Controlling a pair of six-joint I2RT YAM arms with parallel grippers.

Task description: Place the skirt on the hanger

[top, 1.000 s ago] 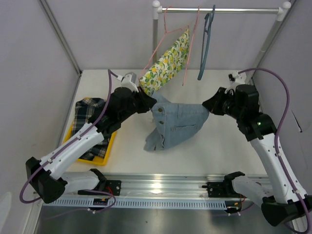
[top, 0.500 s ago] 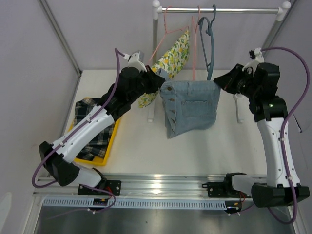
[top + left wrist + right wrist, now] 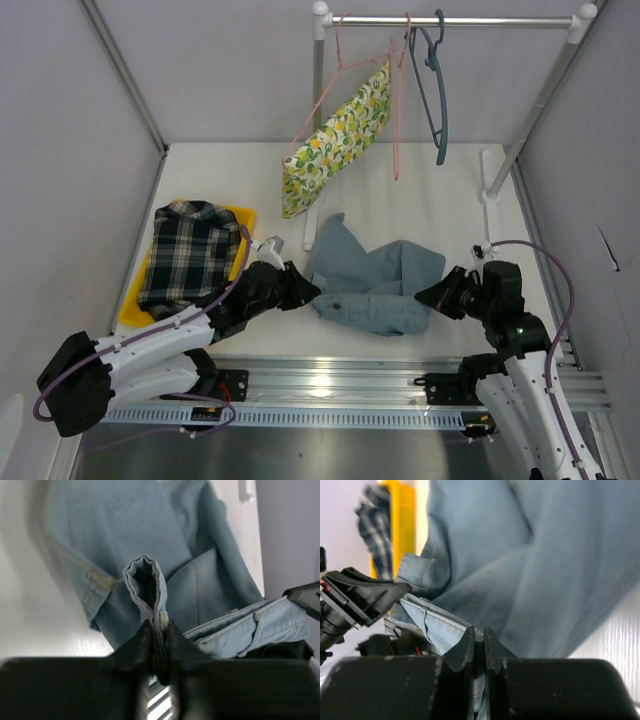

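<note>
The lemon-print skirt (image 3: 335, 140) hangs slanted from a thin pink hanger (image 3: 340, 65) on the rail at the back; a second pink hanger (image 3: 397, 100) hangs empty beside it. My left gripper (image 3: 310, 290) is low near the table's front edge, shut on the waistband of the blue denim skirt (image 3: 375, 275), as the left wrist view shows (image 3: 159, 630). My right gripper (image 3: 425, 295) is shut on the skirt's other side, seen in the right wrist view (image 3: 478, 635). The denim skirt (image 3: 150, 530) lies crumpled on the table between them, well in front of the lemon-print skirt.
A blue-grey hanger (image 3: 438, 90) hangs on the rail (image 3: 480, 20) right of the pink ones. A dark plaid shirt (image 3: 188, 255) lies on a yellow tray (image 3: 132, 315) at the left. The rail's posts stand at the back middle (image 3: 318, 100) and back right.
Both arms came down from near the rail to the table's front edge. The denim skirt, held spread in the air half a second ago, now lies crumpled on the table.
</note>
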